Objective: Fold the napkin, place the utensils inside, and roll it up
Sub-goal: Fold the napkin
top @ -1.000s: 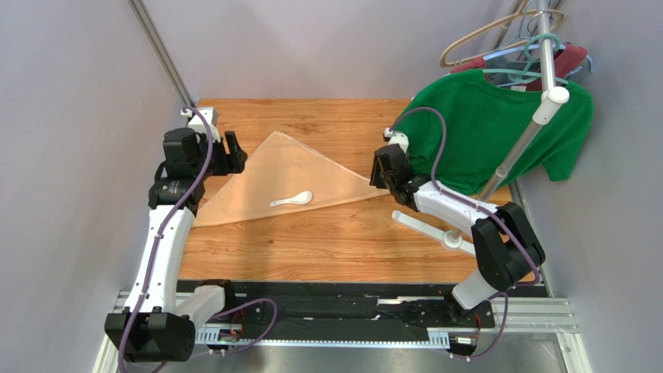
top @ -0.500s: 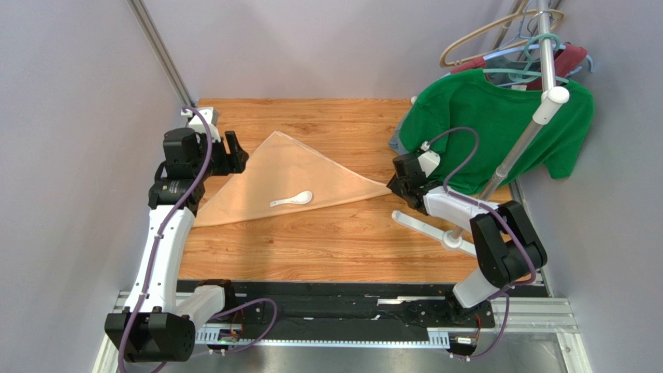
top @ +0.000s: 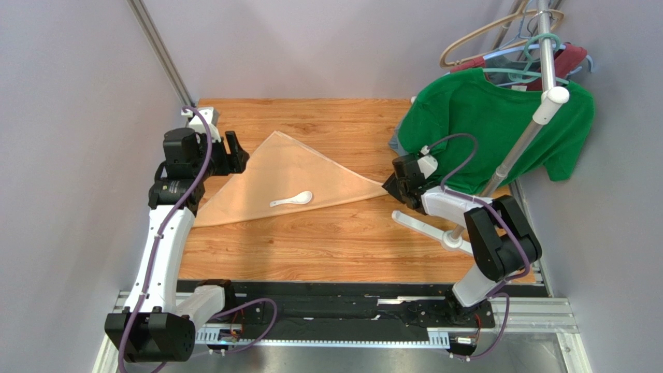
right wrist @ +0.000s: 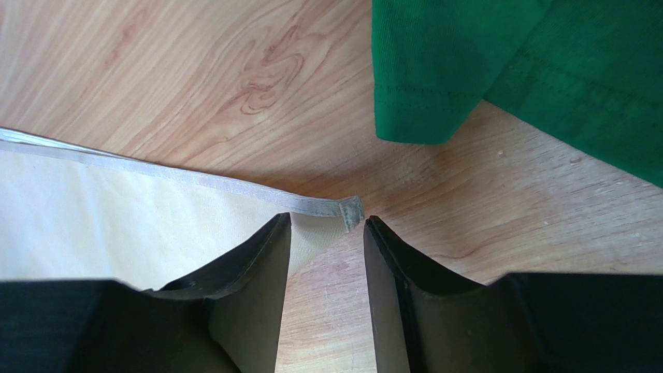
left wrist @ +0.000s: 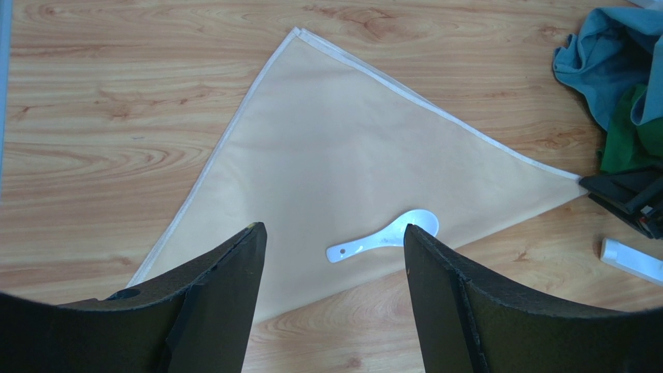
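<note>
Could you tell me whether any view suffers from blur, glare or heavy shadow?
Top external view: even light, sharp, no glare on the peach-tan cloth napkin or small white soup spoon. Left wrist view: both crisp; fingers of the left gripper loom at the bottom. Right wrist view: wooden tabletop grain and green T-shirt sharp; fingers of the right gripper fill the lower frame.

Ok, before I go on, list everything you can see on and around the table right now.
napkin: 1, peach-tan, folded into a triangle, mid-table
spoon: 1, white, on the napkin near its front edge
T-shirt: 1, green, hanging from the rack, far right
cloth: 1, blue-grey, bunched by the T-shirt
hangers: several, tan, teal, blue, atop the rack
rack: 1, silver pole, white legs, right side
table: 1, wood
left tool: open, over the napkin's left part
right tool: open, at the napkin's right corner
</note>
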Controlling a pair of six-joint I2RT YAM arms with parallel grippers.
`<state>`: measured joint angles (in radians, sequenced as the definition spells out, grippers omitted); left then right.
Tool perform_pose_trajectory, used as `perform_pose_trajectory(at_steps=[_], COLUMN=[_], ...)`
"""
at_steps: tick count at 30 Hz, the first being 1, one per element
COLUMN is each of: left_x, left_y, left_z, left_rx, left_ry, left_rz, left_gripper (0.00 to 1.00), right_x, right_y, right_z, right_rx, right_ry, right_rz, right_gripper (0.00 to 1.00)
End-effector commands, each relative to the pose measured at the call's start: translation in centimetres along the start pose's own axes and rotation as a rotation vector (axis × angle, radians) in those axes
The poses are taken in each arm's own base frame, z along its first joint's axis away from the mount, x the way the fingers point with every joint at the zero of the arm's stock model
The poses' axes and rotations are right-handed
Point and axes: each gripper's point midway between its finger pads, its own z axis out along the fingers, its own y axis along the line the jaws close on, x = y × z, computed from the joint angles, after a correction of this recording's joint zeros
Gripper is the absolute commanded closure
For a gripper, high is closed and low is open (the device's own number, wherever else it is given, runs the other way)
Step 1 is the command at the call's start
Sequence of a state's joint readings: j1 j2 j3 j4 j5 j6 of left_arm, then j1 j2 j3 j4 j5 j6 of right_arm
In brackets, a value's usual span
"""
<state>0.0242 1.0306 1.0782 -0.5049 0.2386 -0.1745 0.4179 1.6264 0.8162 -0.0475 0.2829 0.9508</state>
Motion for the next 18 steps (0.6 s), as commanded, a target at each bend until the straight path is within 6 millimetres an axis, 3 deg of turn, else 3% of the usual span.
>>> perform_pose_trajectory(at_steps=[1,18], left_x=[-1.63,-1.54], left_y=[-0.56,-0.89], left_z=[-0.36,-0.22], left_rx=[0.025,0.044], left_ry=[-0.053,-0.049], left_rz=[-0.001,-0.008], left_gripper=[0.26,0.26], right_x=[0.18,0.87], right_y=[1.1,0.8], right_z=[0.7,1.34], right_rx=[-0.041,-0.031], right_ry=[0.001,0.018], right_rz=[0.057,0.076], right_gripper=[0.56,0.56])
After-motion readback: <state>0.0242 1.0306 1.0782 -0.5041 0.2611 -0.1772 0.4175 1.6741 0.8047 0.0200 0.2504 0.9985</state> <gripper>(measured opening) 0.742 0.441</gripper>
